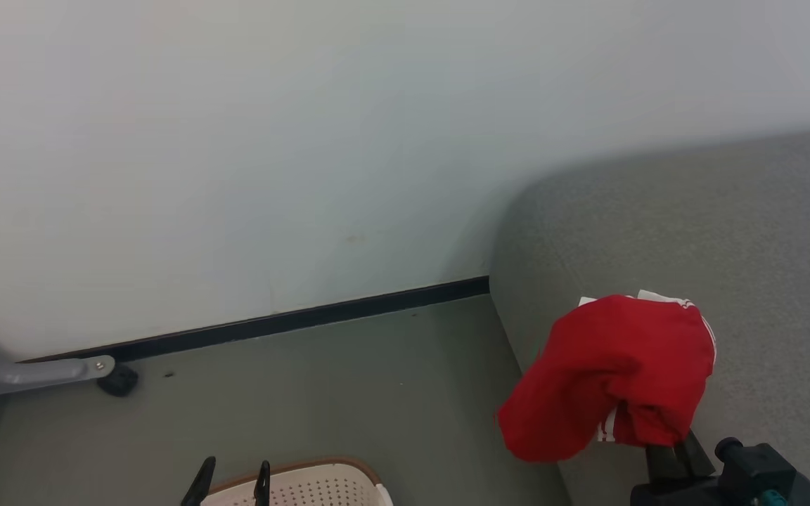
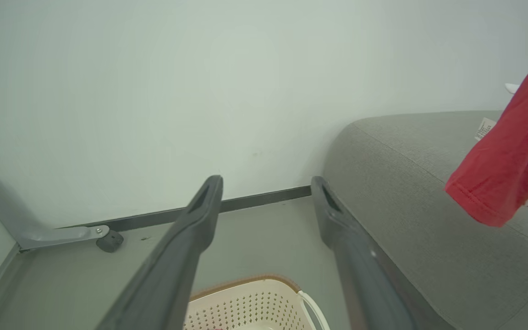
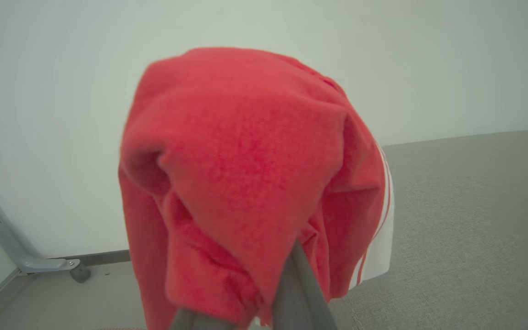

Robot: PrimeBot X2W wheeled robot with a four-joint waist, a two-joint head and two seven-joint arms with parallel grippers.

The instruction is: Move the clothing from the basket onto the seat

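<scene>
Red clothing (image 3: 245, 174) is hanging closest of all, bunched over the right jaws, which are pinching a fold of it, nearly shut. Their 2 dark fingers (image 3: 297, 293) are poking out from under the cloth.

Behind everything, the pale wall (image 1: 306, 140) is taking up the most room, meeting the grey-green floor (image 1: 349, 400) along a dark skirting strip (image 1: 306, 320). Next in size, the seat (image 1: 714, 232) is spreading out to the robot's right, its rounded corner reaching toward the wall.

The clothing is dangling over that near corner, partly past the seat's edge above the floor. Whether its lowest hem is brushing the upholstery I cannot tell. White trim and thin stripes are showing along 1 side.

Smaller again, the basket (image 1: 320, 490) is sitting on the floor below the left jaws, whose fingers (image 2: 190, 229) are standing wide apart and holding nothing. Whether more clothing is lying inside it I cannot tell. Smallest, a grey metal leg with a black caster (image 1: 118, 379) is resting by the skirting strip.

To my eye the cloth is looking light, soft and floppy, so it is likely to be drooping and swinging rather than keeping any shape. A pinch on a thick gathered fold is looking safer than a grip on a loose hem.
</scene>
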